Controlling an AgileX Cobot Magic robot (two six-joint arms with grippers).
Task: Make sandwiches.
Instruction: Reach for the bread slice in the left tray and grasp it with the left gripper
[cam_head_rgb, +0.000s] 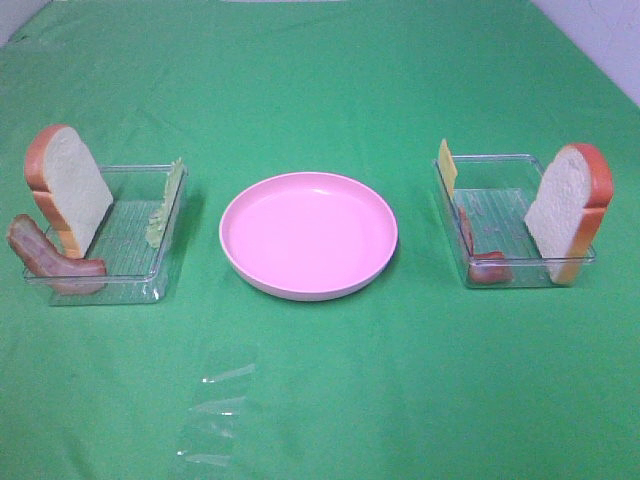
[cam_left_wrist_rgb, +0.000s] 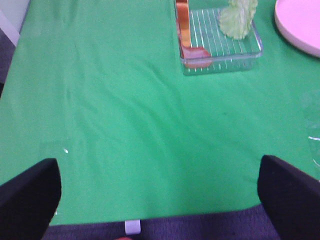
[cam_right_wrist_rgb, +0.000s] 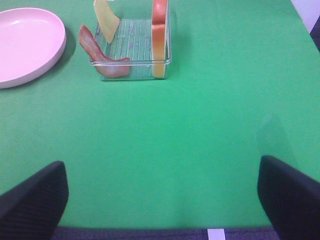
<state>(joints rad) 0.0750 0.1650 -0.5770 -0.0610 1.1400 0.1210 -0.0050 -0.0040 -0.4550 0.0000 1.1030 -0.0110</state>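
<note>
The sandwich parts stand apart in two clear trays. The left tray (cam_head_rgb: 100, 285) holds a bread slice (cam_head_rgb: 70, 190), a bacon strip (cam_head_rgb: 50, 260) and lettuce (cam_head_rgb: 165, 205). Leaning in the right tray (cam_head_rgb: 500, 160) are a cheese slice (cam_head_rgb: 446, 166), bacon (cam_head_rgb: 485, 262) and a second bread slice (cam_head_rgb: 568, 210). My left gripper (cam_left_wrist_rgb: 160, 200) is open over bare cloth, well short of its tray (cam_left_wrist_rgb: 225, 62). My right gripper (cam_right_wrist_rgb: 160, 200) is open too, far from its tray (cam_right_wrist_rgb: 135, 70). Neither gripper shows in the exterior high view.
A round pink plate (cam_head_rgb: 308, 235) sits between the trays on the green cloth (cam_head_rgb: 320, 400). Faint clear glints (cam_head_rgb: 215, 410) show on the cloth toward the front left. The cloth's near edge runs just under both grippers.
</note>
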